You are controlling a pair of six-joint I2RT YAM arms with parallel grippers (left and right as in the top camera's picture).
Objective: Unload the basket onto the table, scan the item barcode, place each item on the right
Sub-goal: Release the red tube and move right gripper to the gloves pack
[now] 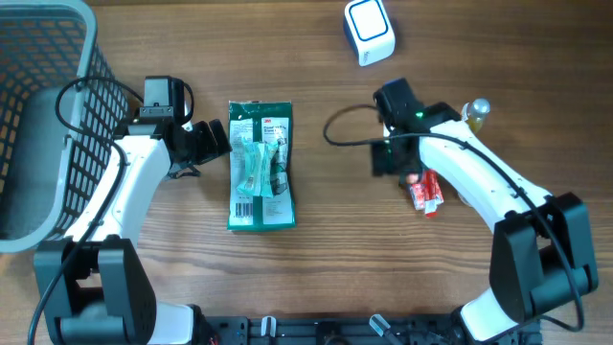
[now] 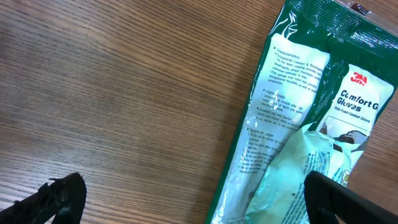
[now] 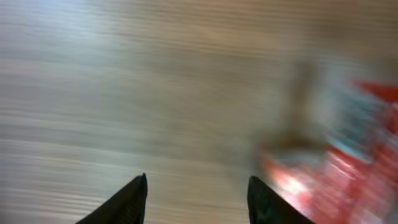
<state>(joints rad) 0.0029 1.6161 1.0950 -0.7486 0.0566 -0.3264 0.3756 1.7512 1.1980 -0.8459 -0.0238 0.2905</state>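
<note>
- Wooden table [image 1: 316, 278], brown grain throughout, with a grey mesh basket [image 1: 38, 115] at its left edge.
- White scanner [image 1: 369, 31] near the far edge, right of centre, close to the right arm.
- Green glove packet [image 1: 261, 165] flat near the middle of the table, long side running far to near, with a white striped label [image 1: 244, 209] at its near left corner and printed text readable from the left wrist.
- Left gripper [image 1: 206, 142] just beside the packet's left side, spread wide and holding nothing; one finger [image 2: 348, 199] over a mint-green wrapped item lying on the packet, the other over bare wood.
- Right gripper [image 3: 199, 199] partly spread over bare wood, nothing between its fingers.
- Small red packet [image 1: 426, 192] on the table just beside that gripper, toward the right edge and partly under the right arm; blurred in the wrist view.
- Small round-topped thing [image 1: 477, 109] just beyond the right arm, too small to name.
</note>
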